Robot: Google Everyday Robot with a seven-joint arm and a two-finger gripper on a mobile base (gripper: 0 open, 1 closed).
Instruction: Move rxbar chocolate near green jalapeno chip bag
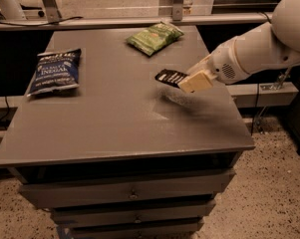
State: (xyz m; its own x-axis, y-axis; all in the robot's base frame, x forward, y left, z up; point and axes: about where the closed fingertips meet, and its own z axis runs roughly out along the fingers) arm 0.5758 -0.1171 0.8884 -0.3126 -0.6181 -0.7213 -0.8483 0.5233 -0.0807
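While the chocolate bar [169, 76] is held by only its right end in the pincer [192, 82], which is clenched on it over the right-hand part of the counter [114, 123], a weak hold must be reckoned with. The bar is seen raised a little off the surface, with a shadow cast beneath it, and most of its length sticks out to the left, unsupported. A slip is judged the main risk: the wrapper looks smooth, and with a quick swing the bar could be pivoted in the grip or dropped short of its goal. The green chip bag [154, 37] is found near the far edge, a little left of the bar and apart from it. If the bar is carried too far, the bag could be nudged towards the far rim; if it is set down on the bag itself, it would likely slide off the puffed surface. On a low pass, the bar's free end could be dragged along the counter.

Nothing is seen between the bar and the green bag, so the path is not blocked. The blue chip bag [55, 69] is placed well apart at the left, out of the way. Drawers [129, 193] are seen below the counter's near edge, and the white arm [259, 49] is seen stretched in from the right.
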